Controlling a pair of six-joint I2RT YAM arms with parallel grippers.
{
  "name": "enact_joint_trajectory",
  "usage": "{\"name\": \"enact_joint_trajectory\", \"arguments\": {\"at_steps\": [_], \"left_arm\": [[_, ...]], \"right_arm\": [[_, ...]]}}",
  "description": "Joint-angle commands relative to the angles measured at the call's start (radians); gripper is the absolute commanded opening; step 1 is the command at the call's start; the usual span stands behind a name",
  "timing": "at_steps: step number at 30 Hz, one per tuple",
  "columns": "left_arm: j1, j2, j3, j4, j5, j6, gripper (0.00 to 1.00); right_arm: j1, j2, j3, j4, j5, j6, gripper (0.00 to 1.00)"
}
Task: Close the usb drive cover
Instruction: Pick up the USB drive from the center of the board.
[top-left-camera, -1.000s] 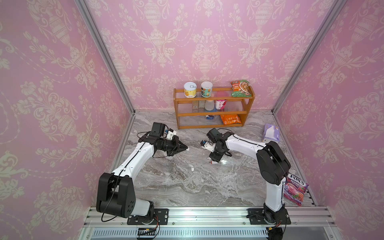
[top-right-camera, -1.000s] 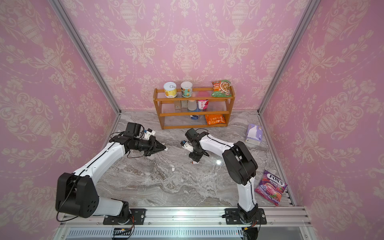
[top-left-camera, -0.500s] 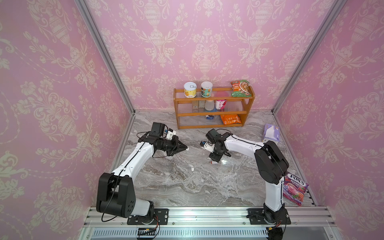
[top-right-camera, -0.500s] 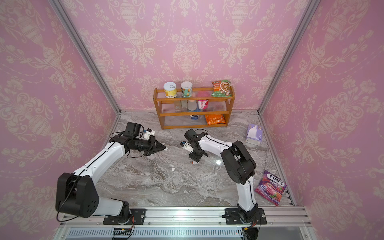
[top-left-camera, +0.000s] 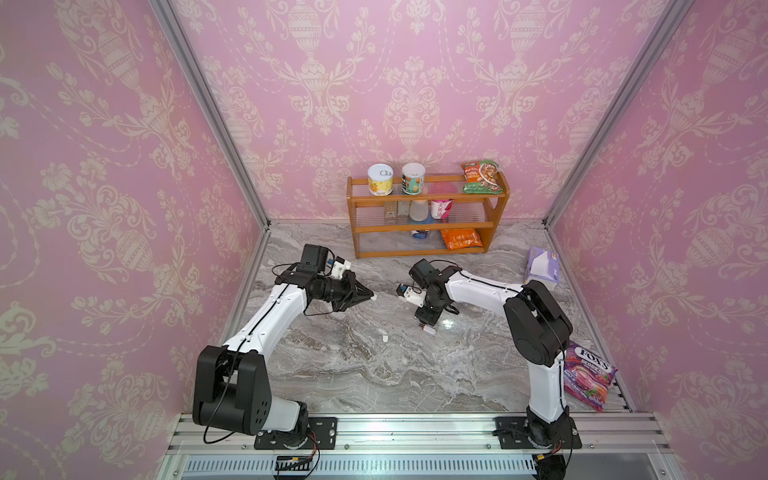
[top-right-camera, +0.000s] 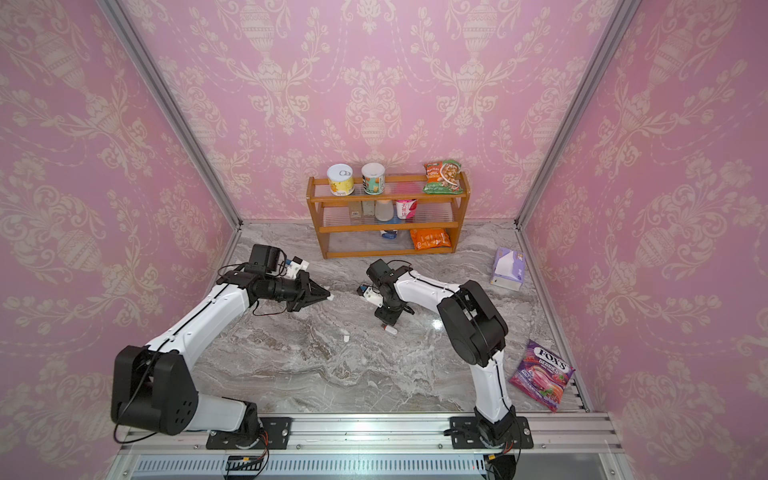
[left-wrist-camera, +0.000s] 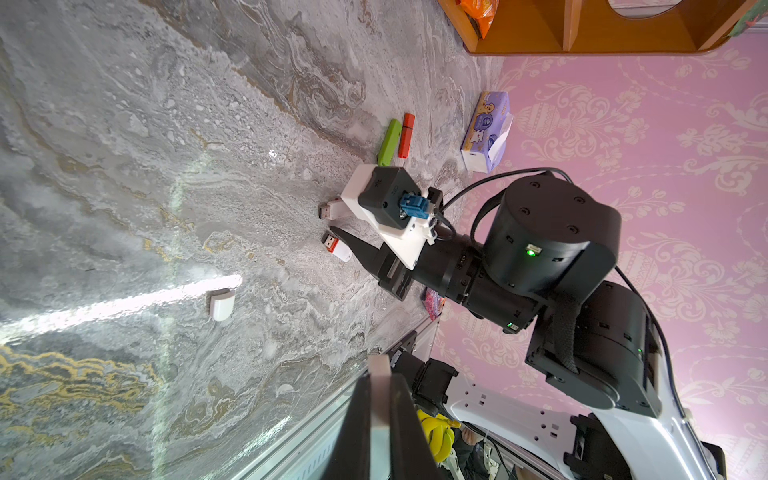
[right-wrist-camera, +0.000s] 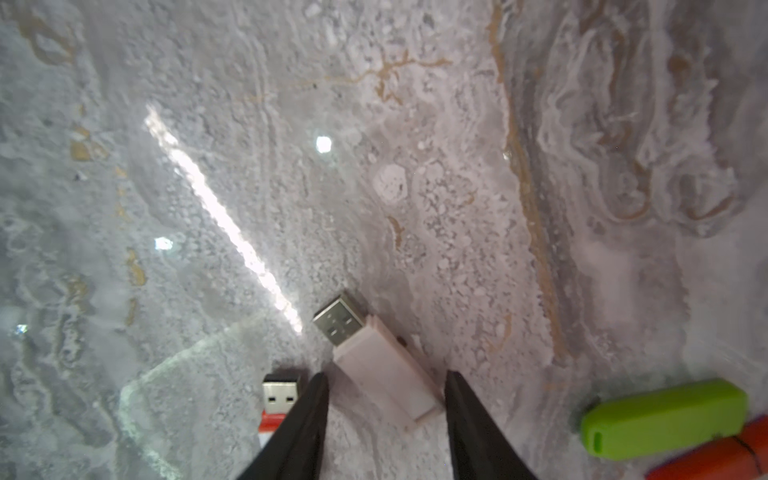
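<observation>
Your right gripper (right-wrist-camera: 386, 374) has its jaws apart, astride the uncapped white USB drive (right-wrist-camera: 374, 357) lying on the marble table (right-wrist-camera: 415, 166) — your left gripper (top-left-camera: 368, 296) is pinched on a white cap (left-wrist-camera: 378, 365).

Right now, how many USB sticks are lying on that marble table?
4: white stick between the right pincer's open jaws, red-and-white stick beside it, green stick and orange stick side by side nearby. Others may be hidden.
</observation>
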Motion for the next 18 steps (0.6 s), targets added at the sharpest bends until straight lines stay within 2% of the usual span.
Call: {"name": "enact_joint_trajectory", "arguments": {"at_steps": [1,4,10,14,18], "left_arm": [[0.011,-0.011,-0.003,-0.007,-0.007,0.012,0.0],[0.012,-0.01,-0.004,-0.005,-0.005,0.012,0.0],[0.012,-0.012,-0.007,-0.005,-0.005,0.012,0.0],[0.013,-0.013,-0.007,-0.001,-0.004,0.007,0.0],[0.013,-0.014,-0.008,-0.003,-0.002,0.006,0.0]], "right_arm": [[0.011,0.007,-0.006,-0.021,-0.036,-0.018,0.46],[0.013,0.02,0.008,-0.041,-0.033,-0.018,0.41],[0.014,0.035,0.008,-0.054,-0.02,-0.019,0.38],[0.02,0.042,0.009,-0.048,0.003,-0.015,0.28],[0.023,0.056,0.019,-0.047,0.018,-0.009,0.22]]}}
